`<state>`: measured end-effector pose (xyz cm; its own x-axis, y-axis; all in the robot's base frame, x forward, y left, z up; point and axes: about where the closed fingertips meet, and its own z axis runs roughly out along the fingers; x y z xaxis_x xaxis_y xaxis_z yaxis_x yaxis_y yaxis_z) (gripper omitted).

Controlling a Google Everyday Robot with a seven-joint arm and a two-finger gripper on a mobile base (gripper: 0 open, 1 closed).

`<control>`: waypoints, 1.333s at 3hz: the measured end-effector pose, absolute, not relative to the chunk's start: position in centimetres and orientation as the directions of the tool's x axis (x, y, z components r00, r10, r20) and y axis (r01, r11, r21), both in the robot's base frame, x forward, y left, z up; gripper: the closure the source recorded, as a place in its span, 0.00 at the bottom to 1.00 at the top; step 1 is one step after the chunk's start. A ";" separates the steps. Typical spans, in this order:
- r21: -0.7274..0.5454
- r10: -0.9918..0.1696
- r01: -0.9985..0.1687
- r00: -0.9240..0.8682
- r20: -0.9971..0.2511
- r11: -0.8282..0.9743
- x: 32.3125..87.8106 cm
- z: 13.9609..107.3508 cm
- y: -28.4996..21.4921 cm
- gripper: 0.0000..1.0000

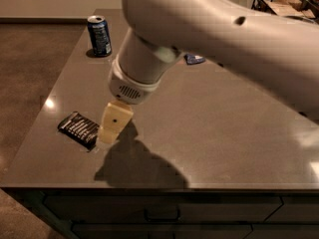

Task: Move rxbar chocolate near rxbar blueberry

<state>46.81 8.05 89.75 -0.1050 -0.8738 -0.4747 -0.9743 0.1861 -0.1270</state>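
Just the one camera view to go on. The hand (106, 135) hangs off the big white arm (214, 29), low over the bench (224, 133) and close to its front-left corner. From this angle I honestly can't tell if it's set wide or narrow. The rxbar chocolate (77, 129) lies flat on the bench just left of the hand, right beside its tip. Whether it's touching at the near end, I can't say for sure. The rxbar blueberry (194, 59) is well behind the hand and off to its right, mostly tucked behind the arm with only a blue bit showing.

My guess on handling: it's a thin wrapped bar, so light, fairly stiff along its length, with a slick crinkly wrapper. Lying flat on a hard top, it doesn't offer much to pinch. I'd come straight down and take it across the short width near the middle. Grabbing an end flap would probably let it swing or slip out.

The bench top is smooth grey-brown with a bit of gloss and some glare spots, so a nudge could make the bar skid. It also sits near the left edge, so a shove away from the hand could send it off.

The soda can (99, 35) stands far behind the hand at the back-left, out of the likely path. A wire basket (279, 1) sits way off at the back right. There's a drawer front (164, 218) below the bench and brown floor (25, 83) to the left.
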 end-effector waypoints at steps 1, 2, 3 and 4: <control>-0.113 -0.880 -0.978 -0.103 -0.464 0.174 46.0 88.2 12.0 0.00; -0.101 -0.885 -0.981 -0.102 -0.455 0.165 45.5 86.9 14.7 0.00; -0.090 -0.890 -0.982 -0.109 -0.442 0.165 45.7 85.6 16.5 0.00; -0.081 -0.894 -0.982 -0.118 -0.433 0.169 46.3 84.8 17.1 0.00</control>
